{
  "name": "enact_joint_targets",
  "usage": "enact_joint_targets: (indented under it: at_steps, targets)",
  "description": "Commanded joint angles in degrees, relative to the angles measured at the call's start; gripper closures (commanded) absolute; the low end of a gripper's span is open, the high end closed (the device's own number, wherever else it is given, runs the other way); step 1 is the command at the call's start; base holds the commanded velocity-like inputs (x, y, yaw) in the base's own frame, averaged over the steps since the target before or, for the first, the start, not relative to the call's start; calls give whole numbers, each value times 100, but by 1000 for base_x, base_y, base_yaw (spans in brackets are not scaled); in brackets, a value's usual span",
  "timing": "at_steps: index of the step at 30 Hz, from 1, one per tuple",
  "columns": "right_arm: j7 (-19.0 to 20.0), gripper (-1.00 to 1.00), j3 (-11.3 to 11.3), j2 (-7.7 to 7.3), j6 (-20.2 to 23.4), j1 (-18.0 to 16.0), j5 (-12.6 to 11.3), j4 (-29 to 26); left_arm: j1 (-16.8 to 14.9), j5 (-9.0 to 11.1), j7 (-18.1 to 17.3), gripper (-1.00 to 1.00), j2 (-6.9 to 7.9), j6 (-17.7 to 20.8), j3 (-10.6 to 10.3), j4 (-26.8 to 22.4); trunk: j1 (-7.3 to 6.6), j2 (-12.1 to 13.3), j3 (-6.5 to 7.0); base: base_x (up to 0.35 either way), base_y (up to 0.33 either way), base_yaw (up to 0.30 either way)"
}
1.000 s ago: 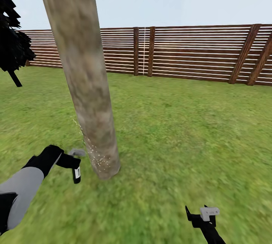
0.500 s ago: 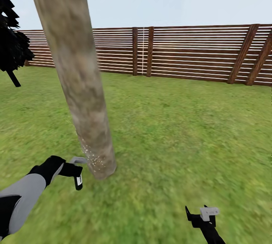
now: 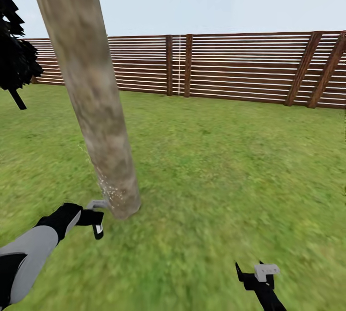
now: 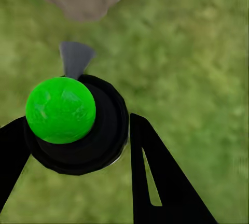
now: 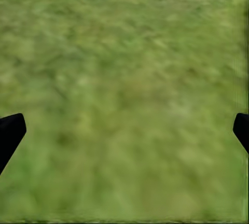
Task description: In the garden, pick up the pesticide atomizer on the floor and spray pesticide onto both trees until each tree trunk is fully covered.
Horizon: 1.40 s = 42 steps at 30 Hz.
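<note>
Green grass lawn [image 3: 216,181] open and bare to right and far side, up to brown slat fence [image 3: 230,68]. Dark thin-trunked tree [image 3: 14,56] at far left edge. Mottled grey-brown tree trunk [image 3: 91,94] leans up from near left; whitish pesticide specks [image 3: 110,191] dot its base. Left gripper [image 3: 96,217] just beside trunk foot, fingers clamped on pesticide atomizer [image 4: 78,123]: black body, green ball on top, grey nozzle toward trunk. Right gripper [image 3: 257,275] low at near right, well apart from trunk, fingers spread wide over grass, holding nothing.
</note>
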Motion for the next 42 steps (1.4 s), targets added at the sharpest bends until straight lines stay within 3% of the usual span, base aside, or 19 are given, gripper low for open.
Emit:
enact_joint_targets:
  at_steps: [1,3,7,9,13,18,20,23,34,42]
  targets:
    - [0,-100,0,0,0,0,-2,0,7,24,117,100,-30,-55,1,-2,0,0,0,-275,-131,0]
    - [0,-100,0,0,0,0,-1,0,13,44,342,100,-85,-99,1,-12,0,0,0,-264,-82,0]
    - [0,-100,0,0,0,0,-1,0,14,47,402,100,-88,-99,20,-42,0,0,0,-58,-10,0]
    - [0,-100,0,0,0,0,0,0,14,47,386,100,-76,66,25,-602,0,0,0,-5,-1,0]
    - [0,-100,0,0,0,0,0,0,14,259,347,100,-53,1264,-2,-2107,0,0,0,0,0,0]
    - [0,-100,0,-1,0,0,0,0,14,282,337,100,-38,2557,1,-3590,0,0,0,0,0,0]
    - [0,-100,0,-3,0,0,0,0,14,277,335,100,-27,2928,1,-4161,0,0,0,0,0,0]
    - [0,-100,0,-4,0,0,0,0,14,269,335,100,-19,3128,1,-4692,0,0,0,0,0,0]
    - [0,-100,0,-4,0,0,0,0,-63,268,335,100,-16,3187,-7,-4897,0,0,0,0,0,0]
    - [0,-100,0,0,0,0,0,0,76,254,387,100,-15,3166,-6,-4883,0,0,0,0,0,0]
